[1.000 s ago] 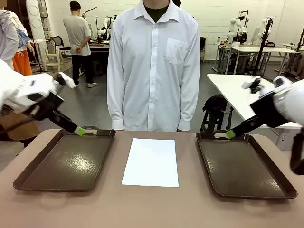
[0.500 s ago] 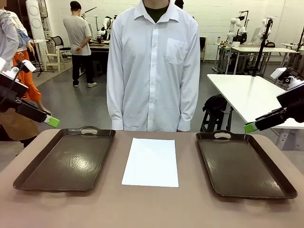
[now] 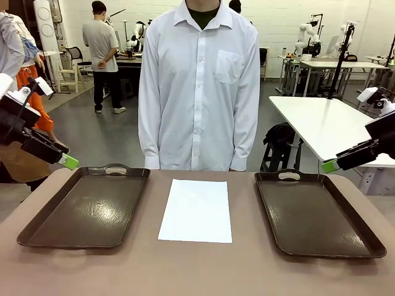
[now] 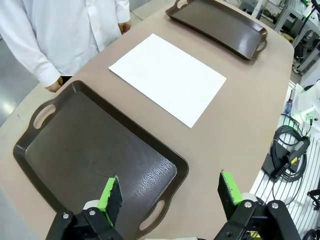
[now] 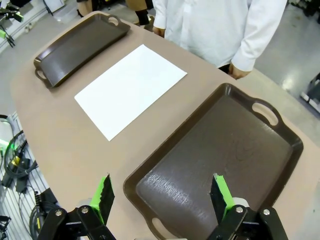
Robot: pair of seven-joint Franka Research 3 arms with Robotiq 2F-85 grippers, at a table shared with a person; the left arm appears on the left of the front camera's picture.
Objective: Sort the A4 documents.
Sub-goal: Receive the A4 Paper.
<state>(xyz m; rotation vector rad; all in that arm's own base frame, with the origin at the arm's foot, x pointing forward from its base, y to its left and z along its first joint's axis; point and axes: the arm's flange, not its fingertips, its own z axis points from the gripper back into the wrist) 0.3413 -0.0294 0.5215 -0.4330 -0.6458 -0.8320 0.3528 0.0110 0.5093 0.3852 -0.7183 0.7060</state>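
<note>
A thin, matte white A4 document (image 3: 196, 209) lies flat on the smooth tan table (image 3: 185, 274). It may be one sheet or several, as its edge is too fine to tell. The left gripper (image 4: 170, 192) is spread wide and holds nothing. It hangs above the handle end of a glossy, grainy dark brown left tray (image 4: 75, 145) with rounded corners and a raised rim, and the paper lies ahead, past that rim. The right gripper (image 5: 162, 192) is equally wide and unladen over the right tray (image 5: 220, 155), with the paper ahead to its left. Both tray floors show bare. Strips of open tabletop separate the paper from each tray.
</note>
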